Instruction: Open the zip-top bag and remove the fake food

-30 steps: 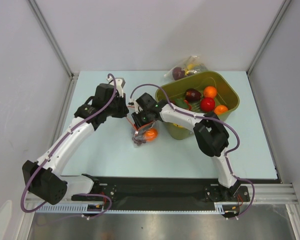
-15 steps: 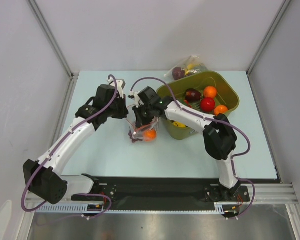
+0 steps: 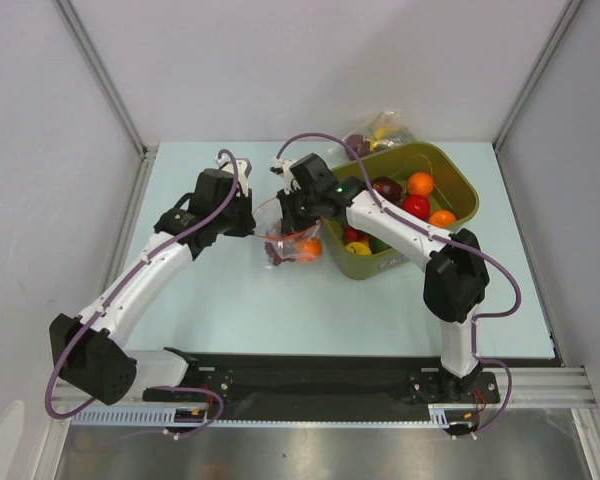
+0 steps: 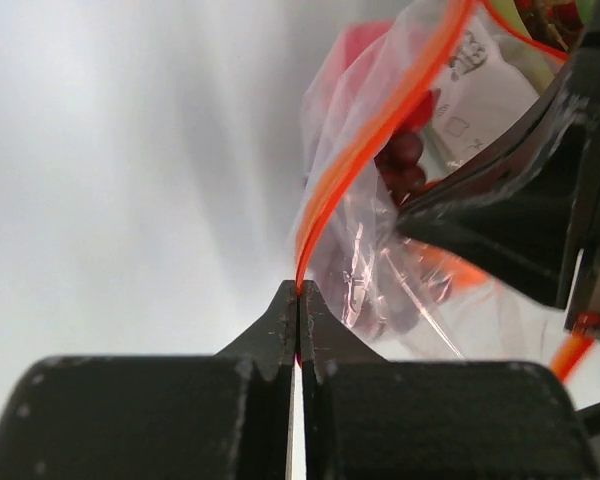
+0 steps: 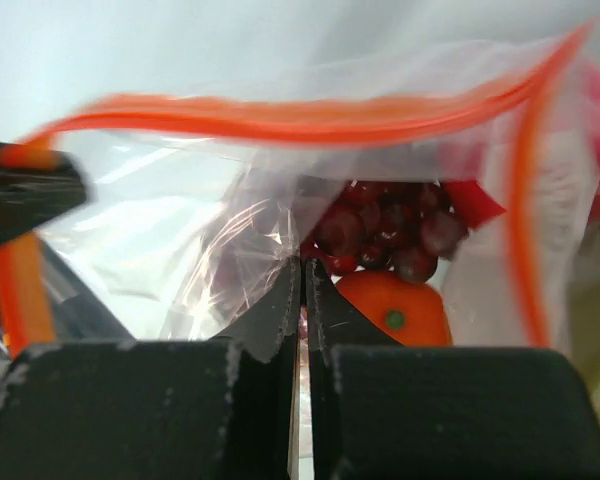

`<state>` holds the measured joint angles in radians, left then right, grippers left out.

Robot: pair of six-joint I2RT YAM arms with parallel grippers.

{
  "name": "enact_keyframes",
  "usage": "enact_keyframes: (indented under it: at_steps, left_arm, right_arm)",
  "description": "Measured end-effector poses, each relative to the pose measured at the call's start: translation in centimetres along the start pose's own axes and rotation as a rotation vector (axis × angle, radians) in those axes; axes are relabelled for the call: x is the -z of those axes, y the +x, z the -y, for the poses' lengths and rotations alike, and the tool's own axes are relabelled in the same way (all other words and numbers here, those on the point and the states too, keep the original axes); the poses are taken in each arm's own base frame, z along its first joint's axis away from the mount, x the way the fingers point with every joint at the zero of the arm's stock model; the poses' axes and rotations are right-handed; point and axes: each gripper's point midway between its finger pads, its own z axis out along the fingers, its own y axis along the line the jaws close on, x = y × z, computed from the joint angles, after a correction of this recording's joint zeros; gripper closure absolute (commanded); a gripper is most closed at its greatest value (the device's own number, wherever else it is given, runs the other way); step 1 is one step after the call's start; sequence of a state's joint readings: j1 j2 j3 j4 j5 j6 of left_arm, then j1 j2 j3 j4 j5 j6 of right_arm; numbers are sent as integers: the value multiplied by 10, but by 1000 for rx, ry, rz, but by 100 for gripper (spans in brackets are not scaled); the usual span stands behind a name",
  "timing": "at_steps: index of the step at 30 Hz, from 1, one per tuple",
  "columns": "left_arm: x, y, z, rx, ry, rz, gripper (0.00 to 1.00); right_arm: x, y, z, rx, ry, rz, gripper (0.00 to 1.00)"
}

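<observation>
The zip-top bag hangs between my two grippers, left of the green bin. Its red-orange zip strip is spread apart, so the mouth is open. Inside are an orange fruit and a dark purple grape bunch; the orange fruit also shows in the top view. My left gripper is shut on one end of the zip strip. My right gripper is shut inside the bag's open mouth, above the fruit. In the top view the left gripper and the right gripper sit close together.
The olive-green bin stands right of the bag. It holds a maroon fruit, a red apple, two orange fruits and small yellow and red pieces. A second clear bag of fruit lies behind the bin by the back wall.
The right arm has swung up and away from me, carrying its side of the bag toward the back. The bag has shifted a little farther back and its mouth has spread. The left gripper has barely moved.
</observation>
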<state>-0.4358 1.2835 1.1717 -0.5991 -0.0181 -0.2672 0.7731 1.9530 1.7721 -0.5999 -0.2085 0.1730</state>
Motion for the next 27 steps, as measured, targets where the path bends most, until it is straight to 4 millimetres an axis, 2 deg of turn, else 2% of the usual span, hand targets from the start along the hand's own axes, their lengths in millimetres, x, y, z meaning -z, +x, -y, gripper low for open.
enact_keyframes:
  at_steps: [3,6,10,11,12,13,14,17,20,27]
  left_arm:
    - [0,1,-2,-4,-6,4,100]
    - [-4,9,-3,-8,-3,-10,100]
    - [-17,35,-2,-8,25,-55,100]
    - [-19,41,-2,-7,27,-69,100]
    - [-21,47,-3,-9,29,-81,100]
    - [-23,52,-3,-11,29,-91,100]
    - [-24,56,-3,-12,29,-96,100]
    - [-27,65,-5,-16,25,-112,99]
    - [-30,77,-10,-18,5,-135,100]
    - [-29,94,-18,-17,-24,-159,99]
  right_arm:
    - [-1,6,18,-25,35,-15,100]
    - [-4,18,26,-38,47,-43,100]
    - [-8,27,28,-39,50,-69,98]
    - [-9,28,28,-37,49,-73,95]
    - [-11,30,28,-38,50,-78,84]
    - [-13,31,29,-42,50,-82,78]
    - [-14,32,30,-42,51,-86,66]
    - [-15,32,31,-50,52,-82,52]
    - [-16,29,30,-58,46,-72,47]
    - [-26,30,29,-66,42,-69,45]
